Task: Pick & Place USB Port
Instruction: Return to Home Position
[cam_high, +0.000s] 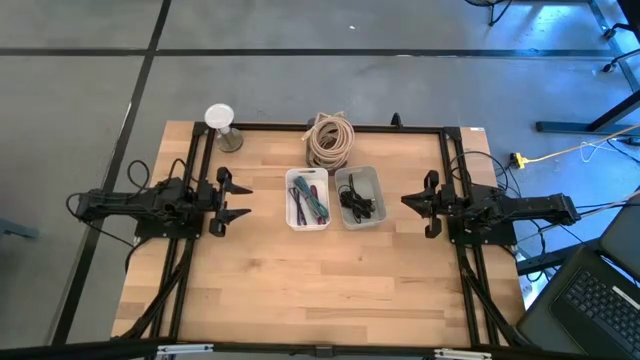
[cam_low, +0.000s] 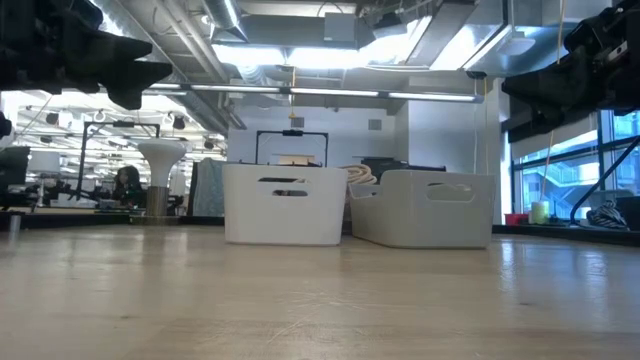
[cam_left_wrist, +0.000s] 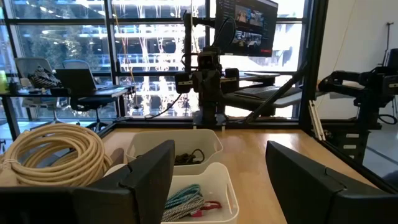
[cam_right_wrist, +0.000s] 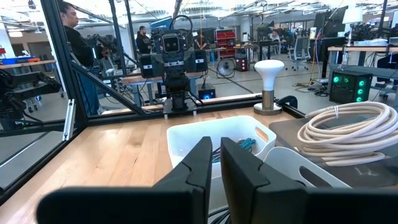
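Two white bins stand side by side at the table's far middle. The left bin (cam_high: 307, 198) holds teal, blue and red cables (cam_left_wrist: 186, 202). The right bin (cam_high: 360, 196) holds black cables (cam_left_wrist: 186, 155). I cannot single out a USB part among them. My left gripper (cam_high: 238, 199) hangs open and empty above the table, left of the bins; its wrist view (cam_left_wrist: 224, 180) shows the fingers wide apart. My right gripper (cam_high: 406, 201) hangs shut and empty, right of the bins, and also shows in its wrist view (cam_right_wrist: 216, 168).
A coil of beige cable (cam_high: 330, 140) lies behind the bins at the far edge. A white mushroom-shaped lamp (cam_high: 220, 122) stands at the far left corner. A black frame (cam_high: 460, 250) runs along the table's sides. Bare wood (cam_high: 330, 290) lies in front of the bins.
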